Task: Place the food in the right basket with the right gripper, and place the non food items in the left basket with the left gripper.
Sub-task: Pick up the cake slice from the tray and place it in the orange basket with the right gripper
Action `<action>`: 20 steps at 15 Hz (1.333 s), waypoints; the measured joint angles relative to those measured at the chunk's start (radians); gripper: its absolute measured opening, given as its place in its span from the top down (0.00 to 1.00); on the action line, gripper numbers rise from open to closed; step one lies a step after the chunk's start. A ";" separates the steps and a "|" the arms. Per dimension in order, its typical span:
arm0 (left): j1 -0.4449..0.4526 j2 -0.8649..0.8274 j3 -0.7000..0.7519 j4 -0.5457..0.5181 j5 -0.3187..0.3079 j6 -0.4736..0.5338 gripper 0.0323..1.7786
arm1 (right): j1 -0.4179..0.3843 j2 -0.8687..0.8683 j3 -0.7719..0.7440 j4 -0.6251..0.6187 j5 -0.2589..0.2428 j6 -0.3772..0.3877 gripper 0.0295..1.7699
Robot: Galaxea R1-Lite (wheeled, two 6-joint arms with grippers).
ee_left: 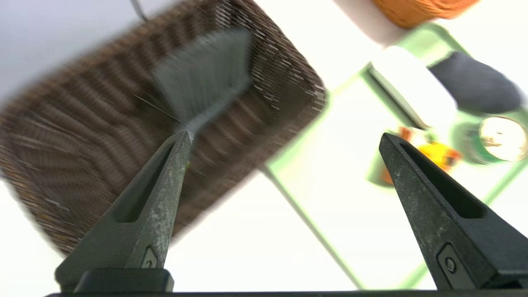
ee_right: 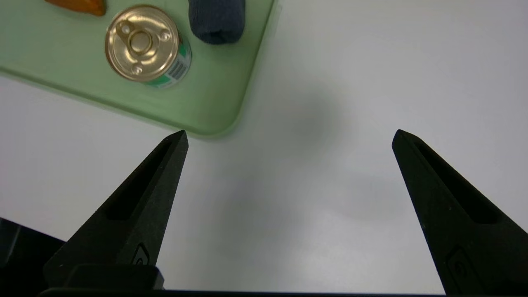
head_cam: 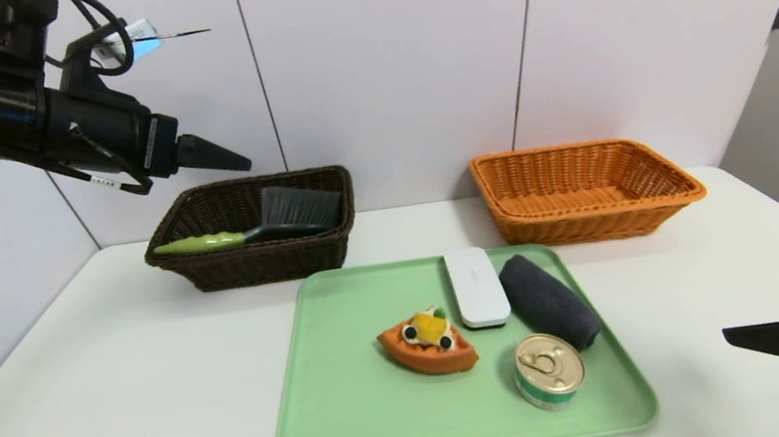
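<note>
The brush (head_cam: 252, 229) lay in the left basket (head_cam: 256, 262), long axis left-right, bristles pointing right. The left gripper (ee_left: 284, 140) hovered above, jaws open. The right gripper (ee_right: 288, 138) was parked, jaws open.

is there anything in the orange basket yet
No, the orange basket shows only bare weave inside, while the can and tart sit on the green tray.

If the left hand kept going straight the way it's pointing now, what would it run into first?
Most likely the brush lying in the dark basket. The open left hand hangs above that basket's near edge, so depth is uncertain; it could instead pass the rim toward the green tray.
</note>
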 joint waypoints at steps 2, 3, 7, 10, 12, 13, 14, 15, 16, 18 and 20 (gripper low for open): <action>-0.039 -0.037 0.013 0.044 0.028 -0.089 0.08 | 0.000 0.012 -0.029 -0.011 -0.003 0.002 0.03; -0.056 -0.057 0.032 0.052 0.052 -0.141 0.07 | 0.003 0.024 -0.051 -0.013 -0.002 0.001 0.03; -0.084 -0.172 0.188 0.049 0.144 -0.271 0.06 | 0.047 0.094 -0.138 -0.021 0.003 0.001 0.03; -0.090 -0.284 0.342 0.045 0.152 -0.324 0.06 | 0.123 0.166 -0.193 -0.044 0.002 0.009 0.03; -0.099 -0.356 0.448 0.043 0.152 -0.333 0.06 | 0.184 0.216 -0.229 -0.048 0.000 0.026 0.03; -0.112 -0.392 0.500 0.042 0.151 -0.334 0.05 | 0.218 0.240 -0.245 -0.048 -0.001 0.044 0.03; -0.133 -0.424 0.544 0.040 0.151 -0.332 0.05 | 0.250 0.260 -0.259 -0.049 -0.002 0.066 0.03; -0.153 -0.453 0.577 0.035 0.150 -0.331 0.05 | 0.277 0.279 -0.270 -0.049 -0.003 0.076 0.03; -0.173 -0.481 0.608 0.020 0.147 -0.331 0.05 | 0.303 0.298 -0.281 -0.048 -0.003 0.082 0.03; -0.212 -0.536 0.671 -0.031 0.143 -0.327 0.05 | 0.349 0.337 -0.309 -0.049 -0.004 0.104 0.03; -0.249 -0.574 0.715 -0.082 0.142 -0.325 0.05 | 0.396 0.379 -0.347 -0.048 -0.004 0.119 0.03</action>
